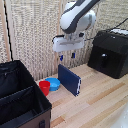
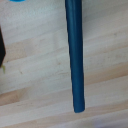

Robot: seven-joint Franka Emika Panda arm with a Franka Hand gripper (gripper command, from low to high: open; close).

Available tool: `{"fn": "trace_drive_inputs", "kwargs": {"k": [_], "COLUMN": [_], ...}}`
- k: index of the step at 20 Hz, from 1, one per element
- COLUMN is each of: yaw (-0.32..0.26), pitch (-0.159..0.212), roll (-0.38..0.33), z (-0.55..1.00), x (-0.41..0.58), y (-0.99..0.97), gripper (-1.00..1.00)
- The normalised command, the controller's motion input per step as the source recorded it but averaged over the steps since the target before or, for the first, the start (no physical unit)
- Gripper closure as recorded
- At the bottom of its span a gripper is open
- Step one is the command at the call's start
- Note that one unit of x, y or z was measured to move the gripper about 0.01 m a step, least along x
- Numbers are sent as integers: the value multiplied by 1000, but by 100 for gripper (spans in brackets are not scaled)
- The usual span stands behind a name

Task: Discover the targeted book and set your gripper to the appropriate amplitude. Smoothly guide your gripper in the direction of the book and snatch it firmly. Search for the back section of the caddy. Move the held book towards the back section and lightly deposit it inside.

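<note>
Your pincer (image 1: 66, 55) is hanging directly above the book (image 1: 70, 79), with a clear gap between the blue fingertips and the book's top edge. The fingers are standing apart and gripping nothing. Below the pincer, the book is standing on its long edge on the tabletop (image 1: 100, 95), upright or nearly so; the wrist view is showing it as a narrow dark strip (image 2: 74, 55) running across the wood.

Judging by its looks, you are dealing with a stiff, thin hardcover: light enough, but smooth-sided and easy to topple if nudged sideways. Take it across its thickness, near the middle of the top edge, one finger on each cover, so it is not swinging when lifted.

The red cup (image 1: 44, 87) and blue bowl (image 1: 53, 84) are sitting close beside the book, toward the caddy (image 1: 20, 100), which is waiting beyond them.
</note>
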Motion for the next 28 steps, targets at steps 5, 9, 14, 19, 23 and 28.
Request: {"fn": "trace_drive_inputs", "kwargs": {"k": [5,9,14,19,23,28], "yaw": [70,88,87,117,117,83], "pitch": [15,17,12,0,0,0], "roll": [0,0,-1,-1,-18,0], "z": [-334,-338,-361,-350,-301,-87], "x": [54,26,22,7,0,0], "y": [-218,-234,-159,-79,-33,-42], "gripper": [-100,-100,-100,-100,100,100]}}
